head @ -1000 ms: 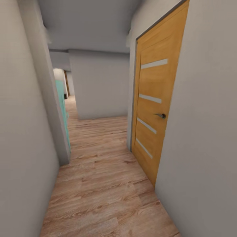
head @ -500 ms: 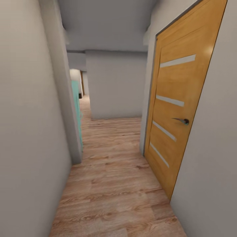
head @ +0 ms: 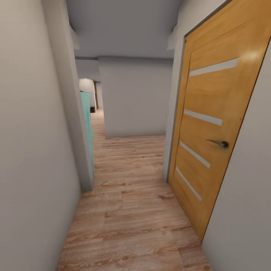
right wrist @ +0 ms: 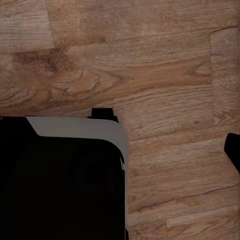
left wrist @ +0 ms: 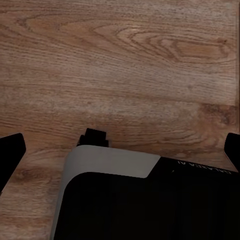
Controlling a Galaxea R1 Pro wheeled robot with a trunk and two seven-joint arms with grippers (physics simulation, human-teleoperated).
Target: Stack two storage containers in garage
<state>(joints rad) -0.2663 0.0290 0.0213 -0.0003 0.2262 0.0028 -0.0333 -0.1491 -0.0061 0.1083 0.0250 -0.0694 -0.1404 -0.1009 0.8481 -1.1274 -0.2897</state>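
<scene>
Neither orange-red storage container is in view; I am in a narrow hallway with a light wood-plank floor (head: 131, 210). In the left wrist view, my left gripper (left wrist: 120, 150) hangs over the planks. Its two black fingertips (left wrist: 11, 150) sit far apart at the picture's edges, open and holding nothing. In the right wrist view, my right gripper (right wrist: 122, 150) also points down at the floor. One black fingertip (right wrist: 233, 150) shows at the edge and the other is lost against my dark base. It holds nothing.
An orange wood door (head: 214, 131) with pale strips and a metal handle (head: 220, 143) stands shut close on the right. A white wall (head: 34, 150) runs along the left, with a teal panel (head: 87, 120) past its corner. A white wall block (head: 135, 98) faces me; the passage continues left of it. My black-and-grey base (left wrist: 150, 200) is below the grippers.
The head camera has advanced down the hallway, so the orange door looms larger and nearer on the right. The grippers' earlier state was not shown.
</scene>
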